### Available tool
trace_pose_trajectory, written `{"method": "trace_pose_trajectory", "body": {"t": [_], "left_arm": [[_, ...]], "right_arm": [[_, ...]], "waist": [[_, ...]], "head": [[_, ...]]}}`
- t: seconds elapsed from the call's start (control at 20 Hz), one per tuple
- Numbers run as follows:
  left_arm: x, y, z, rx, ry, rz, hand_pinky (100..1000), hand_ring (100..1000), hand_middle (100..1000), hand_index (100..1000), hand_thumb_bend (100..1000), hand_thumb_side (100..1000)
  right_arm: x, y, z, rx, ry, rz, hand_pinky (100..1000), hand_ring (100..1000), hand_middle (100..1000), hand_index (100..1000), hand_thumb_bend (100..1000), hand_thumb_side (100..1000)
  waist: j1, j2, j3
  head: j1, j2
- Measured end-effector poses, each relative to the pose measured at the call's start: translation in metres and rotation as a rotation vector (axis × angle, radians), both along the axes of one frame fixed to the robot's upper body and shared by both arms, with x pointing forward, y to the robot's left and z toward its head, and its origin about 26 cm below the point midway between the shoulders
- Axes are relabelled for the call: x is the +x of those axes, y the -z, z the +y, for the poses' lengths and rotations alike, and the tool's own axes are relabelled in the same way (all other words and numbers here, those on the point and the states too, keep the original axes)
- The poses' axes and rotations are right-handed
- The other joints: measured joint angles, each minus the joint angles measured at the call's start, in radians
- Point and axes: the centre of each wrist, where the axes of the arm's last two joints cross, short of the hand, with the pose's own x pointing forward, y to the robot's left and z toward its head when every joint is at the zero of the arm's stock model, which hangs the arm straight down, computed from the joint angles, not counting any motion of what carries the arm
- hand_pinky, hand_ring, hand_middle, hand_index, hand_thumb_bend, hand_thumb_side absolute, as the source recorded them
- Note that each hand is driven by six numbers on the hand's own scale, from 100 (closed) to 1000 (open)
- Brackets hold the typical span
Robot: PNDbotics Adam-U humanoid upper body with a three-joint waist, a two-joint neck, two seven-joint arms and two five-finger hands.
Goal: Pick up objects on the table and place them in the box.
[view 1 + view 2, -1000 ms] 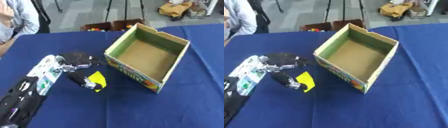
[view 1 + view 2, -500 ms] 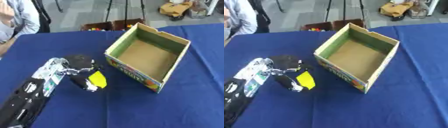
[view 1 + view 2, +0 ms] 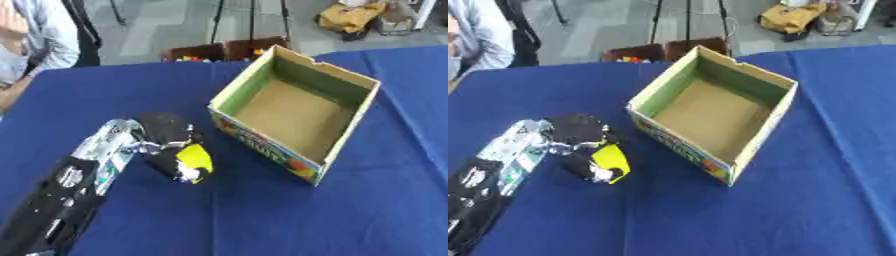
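Observation:
My left hand (image 3: 166,137) reaches in from the lower left over the blue table (image 3: 262,215). Its black fingers are curled round a flat yellow object (image 3: 193,159), which stands close to the table top. An open cardboard box (image 3: 297,112) with a green inner wall and a printed front stands just to the right of the hand, a short gap away. The box's floor shows bare brown card. My right hand shows in neither view.
Beyond the table's far edge stands a low dark crate (image 3: 223,50) with coloured bits inside. A seated person (image 3: 35,40) is at the far left corner. Blue cloth lies open in front of and to the right of the box.
My left hand has closed round the yellow object and shifted slightly toward the box. The box looks unmoved.

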Motion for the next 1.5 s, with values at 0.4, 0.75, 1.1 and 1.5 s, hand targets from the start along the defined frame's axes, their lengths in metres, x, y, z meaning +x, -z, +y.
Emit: {"method": "trace_pose_trajectory", "body": {"t": [0.4,0.75,1.1,1.5], "left_arm": [[0.0003,0.0023,-0.0005,-0.039,-0.004,0.042,173,471,756,1000,241,1000],[-0.0002,0.0039,-0.0002,-0.069,-0.030,0.091,195,496,763,1000,252,1000],[-0.0008,0.0028,-0.0009,-0.082,-0.057,0.126,167,478,753,1000,236,900],[-0.0007,0.0028,-0.0025,-0.085,-0.072,0.139,123,452,744,1000,222,749]], "right_arm": [[0.0000,0.0001,0.0000,0.002,0.000,-0.001,777,778,592,826,100,506],[0.0000,0.0002,-0.0001,0.009,0.001,-0.003,778,778,593,826,100,504],[0.0000,0.0003,-0.0001,0.014,0.000,-0.005,779,778,594,824,100,502],[-0.0001,-0.0002,-0.0012,0.021,0.004,-0.009,781,779,596,824,100,498]], "waist": [[0.000,0.000,0.000],[0.000,0.000,0.001],[0.000,0.000,0.001],[0.000,0.000,0.001]], "head": [[0.000,0.000],[0.000,0.000],[0.000,0.000],[-0.001,-0.002]]}}
